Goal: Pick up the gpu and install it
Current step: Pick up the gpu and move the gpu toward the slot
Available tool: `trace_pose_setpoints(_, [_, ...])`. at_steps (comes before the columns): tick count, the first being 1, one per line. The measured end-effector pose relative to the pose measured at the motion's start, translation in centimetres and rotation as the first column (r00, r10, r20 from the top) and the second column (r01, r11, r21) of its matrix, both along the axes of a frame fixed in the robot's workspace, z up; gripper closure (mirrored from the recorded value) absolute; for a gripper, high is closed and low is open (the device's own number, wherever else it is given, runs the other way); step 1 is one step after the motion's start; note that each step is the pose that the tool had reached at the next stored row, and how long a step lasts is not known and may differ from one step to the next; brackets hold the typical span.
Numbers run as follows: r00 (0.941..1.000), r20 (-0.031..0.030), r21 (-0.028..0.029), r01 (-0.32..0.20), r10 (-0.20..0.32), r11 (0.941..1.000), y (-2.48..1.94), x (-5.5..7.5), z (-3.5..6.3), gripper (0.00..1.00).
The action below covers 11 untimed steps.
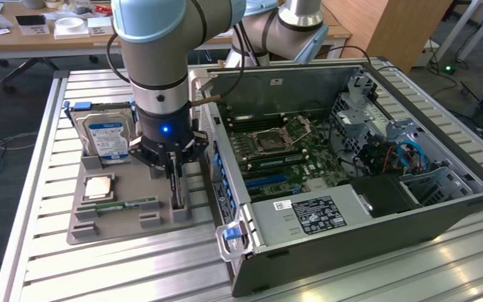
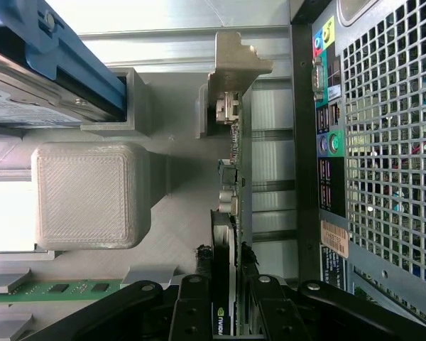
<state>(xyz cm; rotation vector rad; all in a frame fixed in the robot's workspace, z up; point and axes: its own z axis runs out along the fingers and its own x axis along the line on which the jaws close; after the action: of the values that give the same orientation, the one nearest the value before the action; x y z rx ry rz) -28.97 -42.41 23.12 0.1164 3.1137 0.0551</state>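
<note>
Pointing straight down, the tool clamps the upright gpu.

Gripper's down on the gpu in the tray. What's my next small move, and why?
Probably a short, straight lift. The gripper straddles the gpu with its pads apparently pressed on both faces, and the card stands on edge in its slot on the grey tray, close beside the computer case, so pulling sideways could snag it.

One gpu, one hard drive, one memory stick, one processor chip (four parts in all), one grey holder tray, one open computer case, two robot arms, one bench.
</note>
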Motion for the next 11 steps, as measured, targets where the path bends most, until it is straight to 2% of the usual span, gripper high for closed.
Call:
trace_pose_setpoints(6, [1.0000, 0.0000, -0.0001, 0.000, 0.000, 1.0000, 0.00, 0.0, 0.27, 0.74])
trace_pose_setpoints(11, [1.0000, 0.0000, 0.0000, 0.000, 0.000, 1.0000, 0.00, 0.0, 1.23, 0.74])
